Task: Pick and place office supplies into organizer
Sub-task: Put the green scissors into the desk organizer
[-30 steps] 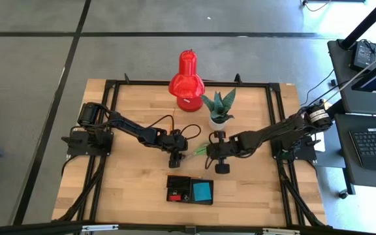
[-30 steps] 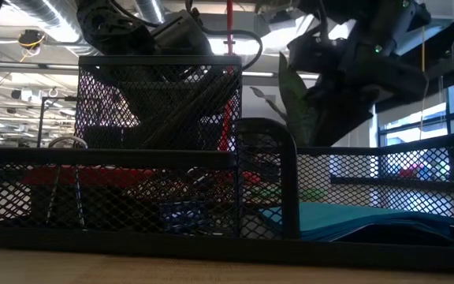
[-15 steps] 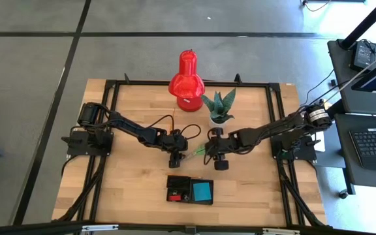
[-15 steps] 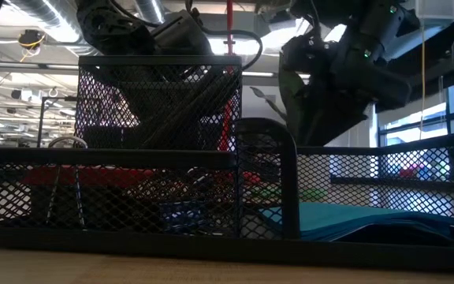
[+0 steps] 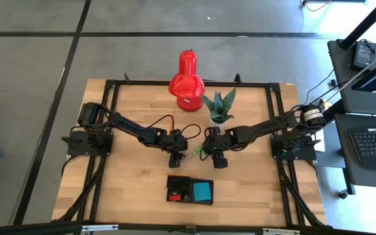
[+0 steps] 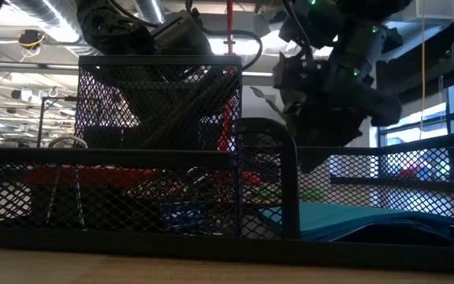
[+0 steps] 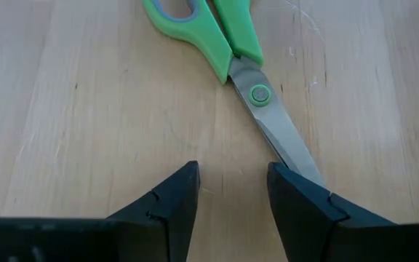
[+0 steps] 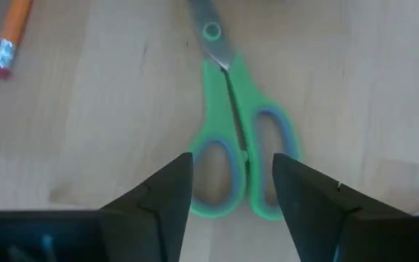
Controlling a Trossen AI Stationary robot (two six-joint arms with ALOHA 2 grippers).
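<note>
Green-handled scissors [image 7: 231,44] lie flat on the wooden table between my two grippers, also seen in the right wrist view [image 8: 235,145]. My left gripper [image 7: 231,182] stands open at the blade end, and the blade tip runs behind one finger. My right gripper [image 8: 231,182] is open over the handle loops, one finger on either side. An orange pencil [image 8: 9,36] lies on the wood beyond the scissors. The black mesh organizer [image 5: 190,190] sits near the table's front edge with a blue note pad [image 5: 202,190] and a small red piece [image 5: 173,193] inside. My left gripper has the scissors' blade tip [image 7: 293,156] passing behind one finger; I cannot tell whether it touches. My right gripper has its fingers beside the green handle loops [image 8: 268,138], coming from above; I cannot tell whether they touch.
A big red lamp-like object [image 5: 187,81] and a potted green plant [image 5: 219,108] stand at the far side, just behind the grippers. Bare wood lies to the left and right of the organizer. In the low view the organizer's mesh [image 6: 132,197] fills the foreground.
My right gripper has moved down a little, closer to the table. The scissors have stayed where they were.
</note>
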